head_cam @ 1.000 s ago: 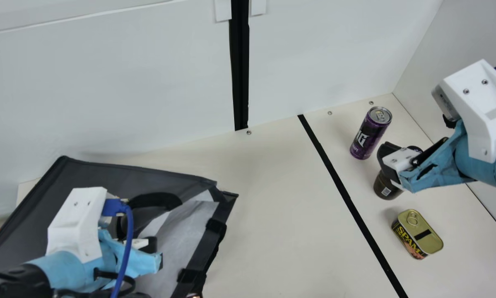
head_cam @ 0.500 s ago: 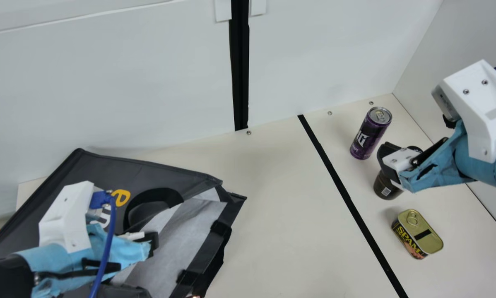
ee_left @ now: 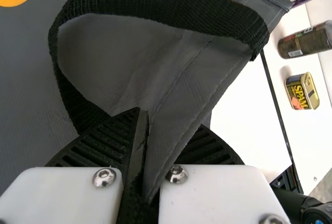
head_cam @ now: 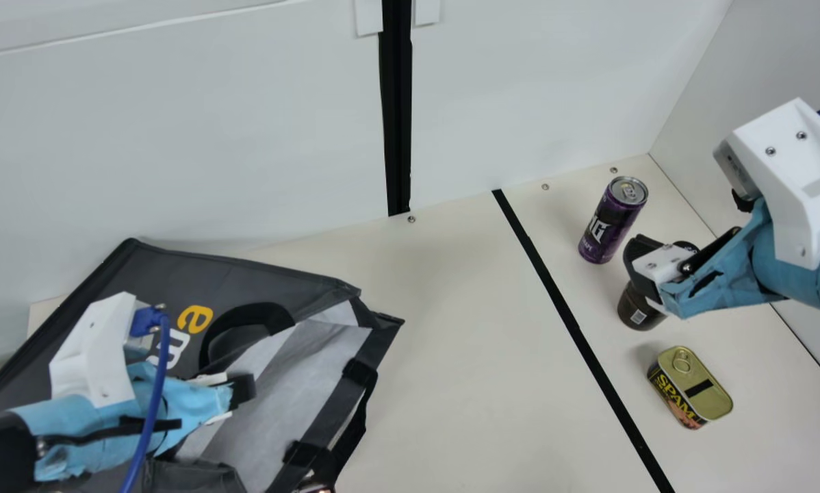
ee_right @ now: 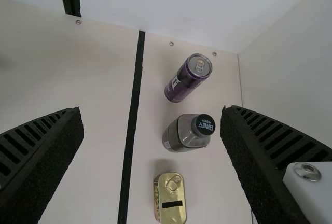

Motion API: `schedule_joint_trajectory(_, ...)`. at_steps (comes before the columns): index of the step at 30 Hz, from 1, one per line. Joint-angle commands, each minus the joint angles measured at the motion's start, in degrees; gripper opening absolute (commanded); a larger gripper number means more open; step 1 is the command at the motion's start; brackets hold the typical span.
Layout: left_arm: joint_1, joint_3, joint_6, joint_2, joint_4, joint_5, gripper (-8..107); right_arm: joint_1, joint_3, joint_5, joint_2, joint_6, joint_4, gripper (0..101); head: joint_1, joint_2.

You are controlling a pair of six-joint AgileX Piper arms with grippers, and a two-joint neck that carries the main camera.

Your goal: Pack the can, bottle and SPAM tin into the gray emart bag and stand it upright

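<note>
In the main view, the gray emart bag (head_cam: pixel 266 274) slumped on the cream table (head_cam: pixel 465 356) at the left, its pale lining (head_cam: pixel 314 356) showing through the gaping mouth and a black handle (head_cam: pixel 266 313) looped over its side. The left gripper (head_cam: pixel 235 400) was over the bag, near that handle. Across the black strip (head_cam: pixel 567 311) on the table, the can (head_cam: pixel 612 219) stood with its silver top up. The bottle (head_cam: pixel 637 308) stood between the can and the SPAM tin (head_cam: pixel 690 387), partly behind the right gripper (head_cam: pixel 660 255). The tin sat with its ring-pull lid facing up. All three goods were outside the bag.

In the left wrist view, the left gripper (ee_left: pixel 145 130) had a fold of the bag's gray fabric pinched between its ribbed fingers (ee_left: pixel 101 143), right beside the handle, which arched in a wide loop. Can, bottle and tin showed farther off, past the bag's edge.

In the right wrist view, the right gripper (ee_right: pixel 150 130) had its fingers spread wide, with nothing in their grasp. The purple can, the bottle with its black cap (ee_right: pixel 205 124) and the gold-lidded tin made a loose row on the table, well apart from the bag.
</note>
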Motion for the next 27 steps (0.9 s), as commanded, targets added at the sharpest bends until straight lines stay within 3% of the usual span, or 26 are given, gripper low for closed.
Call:
schedule_joint_trajectory(1, 0.3, -0.1, 0.3, 0.2, -0.1, 0.0, -8, 0.0, 0.0, 0.0, 0.0, 0.0, 0.0, 95, -1.3, -0.1)
schedule_joint_trajectory(27, 3.0, -2.7, 0.8, 1.7, 0.6, 0.1, -8, 0.0, 0.0, 0.0, 0.0, 0.0, 0.0, 95, -1.3, -0.1)
